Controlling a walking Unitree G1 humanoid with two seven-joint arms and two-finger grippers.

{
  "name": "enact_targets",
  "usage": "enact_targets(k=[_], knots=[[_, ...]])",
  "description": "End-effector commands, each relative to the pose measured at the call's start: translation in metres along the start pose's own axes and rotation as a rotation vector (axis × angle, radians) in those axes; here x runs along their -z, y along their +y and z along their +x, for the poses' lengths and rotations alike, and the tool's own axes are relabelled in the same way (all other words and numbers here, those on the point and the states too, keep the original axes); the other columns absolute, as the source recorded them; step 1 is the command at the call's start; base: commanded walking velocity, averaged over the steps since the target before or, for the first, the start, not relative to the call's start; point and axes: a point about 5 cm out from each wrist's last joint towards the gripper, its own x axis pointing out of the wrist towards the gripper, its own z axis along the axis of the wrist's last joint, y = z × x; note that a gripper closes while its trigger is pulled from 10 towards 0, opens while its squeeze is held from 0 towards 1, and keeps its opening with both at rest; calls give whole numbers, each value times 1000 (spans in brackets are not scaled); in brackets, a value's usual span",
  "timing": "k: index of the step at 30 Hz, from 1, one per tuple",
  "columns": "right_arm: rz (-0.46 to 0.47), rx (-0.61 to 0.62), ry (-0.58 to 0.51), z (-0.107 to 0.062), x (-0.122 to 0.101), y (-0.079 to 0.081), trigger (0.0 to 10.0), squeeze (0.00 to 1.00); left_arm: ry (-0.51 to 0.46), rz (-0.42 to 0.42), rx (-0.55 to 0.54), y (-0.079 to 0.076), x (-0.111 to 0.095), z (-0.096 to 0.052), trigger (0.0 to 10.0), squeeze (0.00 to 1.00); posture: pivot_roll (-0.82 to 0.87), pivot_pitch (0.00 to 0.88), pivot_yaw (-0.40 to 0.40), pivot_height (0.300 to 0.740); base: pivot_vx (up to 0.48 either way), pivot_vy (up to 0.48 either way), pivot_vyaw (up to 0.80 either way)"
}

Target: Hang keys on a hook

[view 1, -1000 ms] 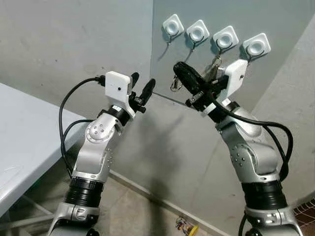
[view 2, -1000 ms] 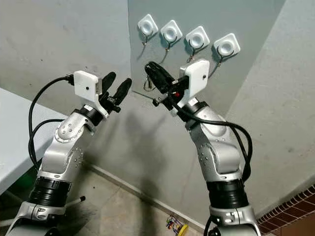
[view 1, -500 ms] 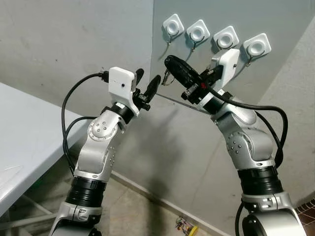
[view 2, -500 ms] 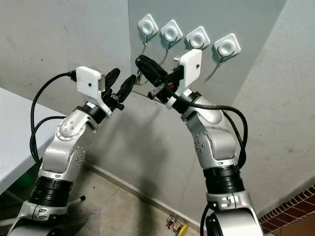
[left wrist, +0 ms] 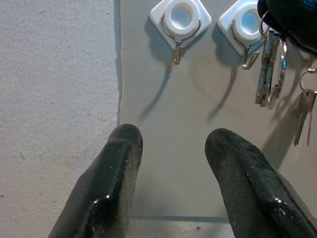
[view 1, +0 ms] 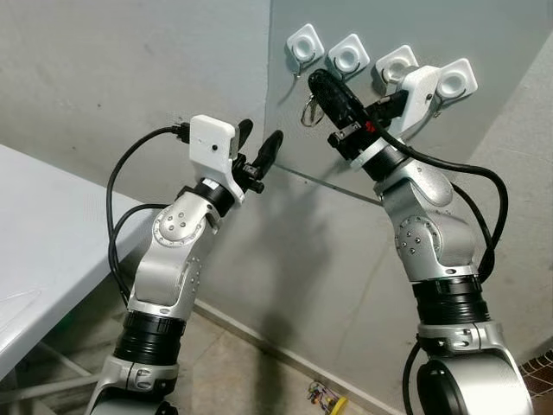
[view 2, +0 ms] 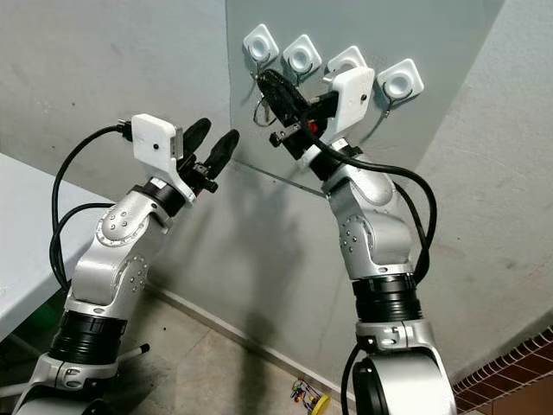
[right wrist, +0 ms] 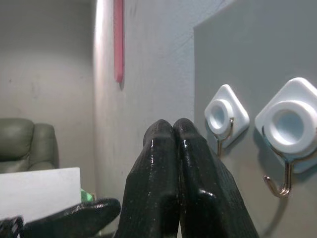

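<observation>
Holding the keys [view 1: 308, 110] between its closed fingers, your right hand [view 1: 321, 86] is raised to the grey board [view 1: 484, 35] on the wall, just below the two left hooks. The key ring hangs from the fingertips, near the first hook [view 1: 304, 45] and the second hook [view 1: 347, 57], but I cannot tell that the ring is over any hook yet; I judge it is not hung. In the left wrist view the bunch of keys [left wrist: 271, 67] hangs beside the second hook [left wrist: 246, 29], and one more key [left wrist: 303, 111] dangles further right.

Your left hand [view 1: 257, 151] waits lower and to the left, with its fingers [left wrist: 111, 183] narrowly apart and holding nothing.

So the carrying is done. What is left for you, I think, is to slip the ring over a hook, open the right hand and draw it back. The table [view 1: 43, 233] stands at the far left.
</observation>
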Motion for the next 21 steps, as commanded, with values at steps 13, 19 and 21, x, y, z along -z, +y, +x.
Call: enact_targets(k=[13, 19, 21], knots=[[16, 55, -114, 5, -13, 25, 10000, 0, -4, -9, -6, 1, -4, 0, 10000, 0, -128, 37, -67, 740, 0, 0, 0], [23, 110, -146, 9, -18, 24, 10000, 0, -3, -10, -7, 1, -4, 1, 10000, 0, -131, 43, -68, 740, 0, 0, 0], [25, 126, -147, 10, -18, 23, 10000, 0, -3, -12, -7, 1, -4, 1, 10000, 0, -132, 44, -68, 740, 0, 0, 0]])
